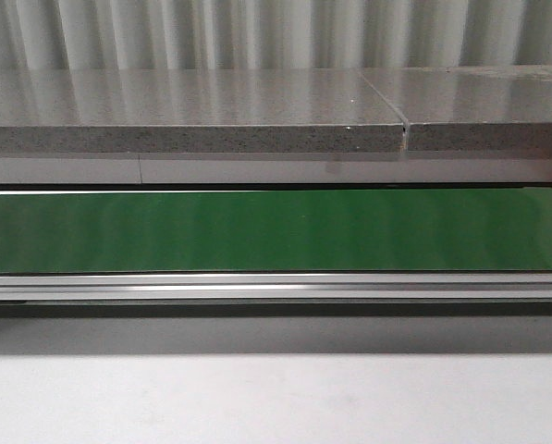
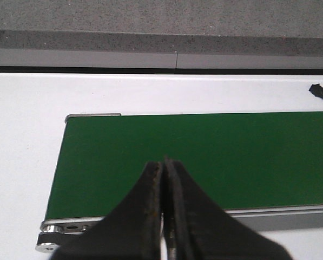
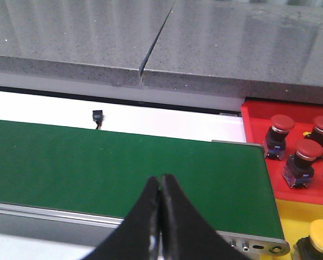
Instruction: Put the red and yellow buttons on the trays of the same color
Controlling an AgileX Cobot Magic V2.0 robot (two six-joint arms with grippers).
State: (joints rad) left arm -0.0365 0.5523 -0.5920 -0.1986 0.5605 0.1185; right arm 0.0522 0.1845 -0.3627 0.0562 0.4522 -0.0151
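Belt, green and bare, runs across the whole front view, with a metal rail along its near edge and a grey speckled stone ledge behind it. Neither arm appears in that view.

In the left wrist view the left gripper hangs over the near edge of the belt with its 2 dark fingers pressed together and nothing between them. The belt's end roller sits just off to one side of the fingers, and a small black plug lies on the white table well beyond the belt.

In the right wrist view the right gripper is likewise closed, tips touching, empty, poised above the near part of the belt. Off to its side, past the belt's end, stands the red tray holding 3 clearly visible red buttons on dark bases; a 4th object at the picture's edge is too cut off to name. Nearer to the gripper than the red tray, touching it, is the yellow tray, with 1 yellow button partly in view at the picture's corner. A black plug rests on the white surface beyond the belt.
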